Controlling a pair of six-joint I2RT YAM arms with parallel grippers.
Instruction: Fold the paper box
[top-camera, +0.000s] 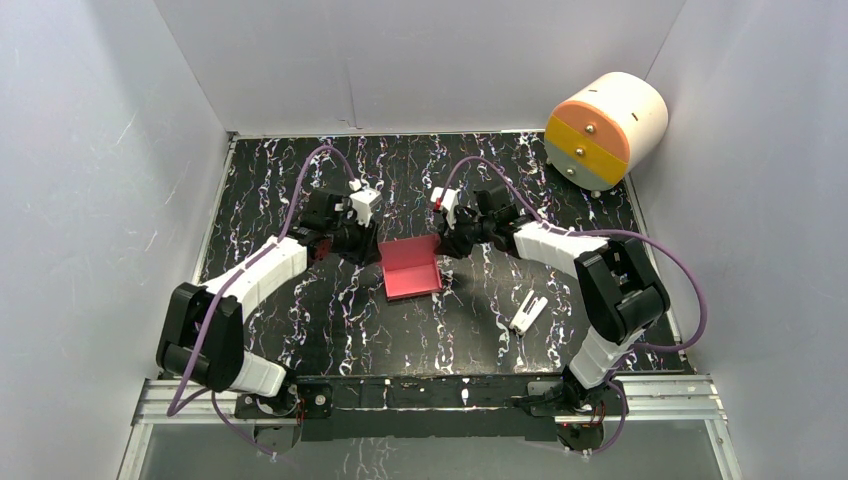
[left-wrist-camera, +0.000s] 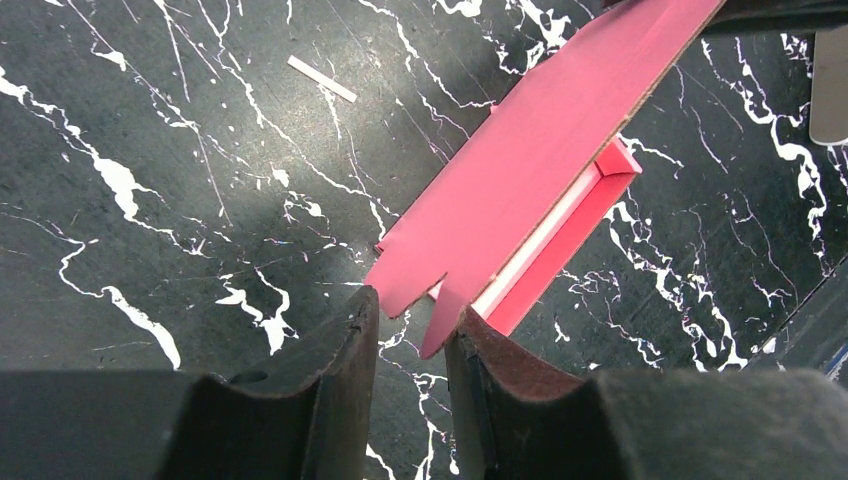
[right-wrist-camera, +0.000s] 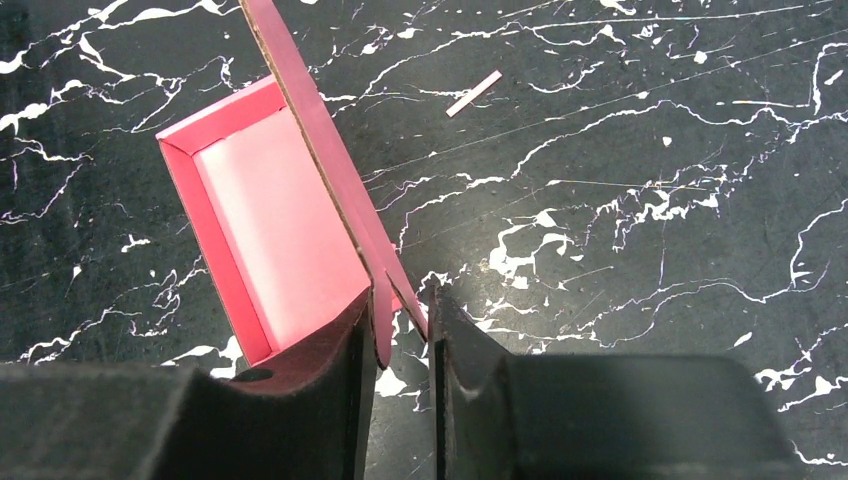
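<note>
The paper box (top-camera: 410, 268) is pink-red card lying mid-table as a shallow tray, its back wall standing up. My left gripper (top-camera: 374, 246) is at the box's left rear corner and my right gripper (top-camera: 444, 246) at its right rear corner. In the left wrist view the tall wall (left-wrist-camera: 540, 170) ends in a pointed tab that pokes between my left gripper's (left-wrist-camera: 412, 322) fingers and touches the right one; a gap still shows. In the right wrist view the box (right-wrist-camera: 280, 220) sends two thin tabs between my right gripper's (right-wrist-camera: 400, 305) narrowly parted fingers.
A small white clip-like piece (top-camera: 527, 312) lies on the black marbled table (top-camera: 300, 180) right of the box. A big white-and-orange cylinder (top-camera: 605, 128) stands at the back right. A thin white strip (right-wrist-camera: 474, 93) lies beyond the box. White walls enclose three sides.
</note>
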